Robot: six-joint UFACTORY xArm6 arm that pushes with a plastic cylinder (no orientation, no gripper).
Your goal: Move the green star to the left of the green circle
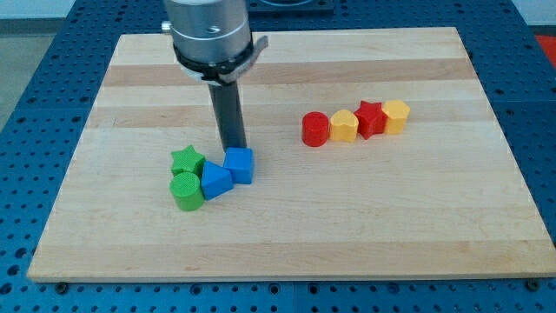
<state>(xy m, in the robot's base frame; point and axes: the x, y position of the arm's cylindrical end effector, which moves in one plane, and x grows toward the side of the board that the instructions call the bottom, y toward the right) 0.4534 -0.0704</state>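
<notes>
The green star point(187, 161) lies left of centre on the wooden board point(287, 217), touching the green circle point(186, 191), which sits just below it in the view. A blue triangular block point(215, 181) touches the circle's right side, and a blue cube point(240, 165) sits to its upper right. My tip point(233, 149) is at the cube's top edge, behind it, to the right of the star and a short gap from it.
A row of blocks lies right of centre: a red cylinder point(315, 129), a yellow heart-like block point(344, 127), a red star point(370, 119) and a yellow hexagonal block point(396, 116), all touching. The arm's grey body point(210, 35) hangs over the board's top.
</notes>
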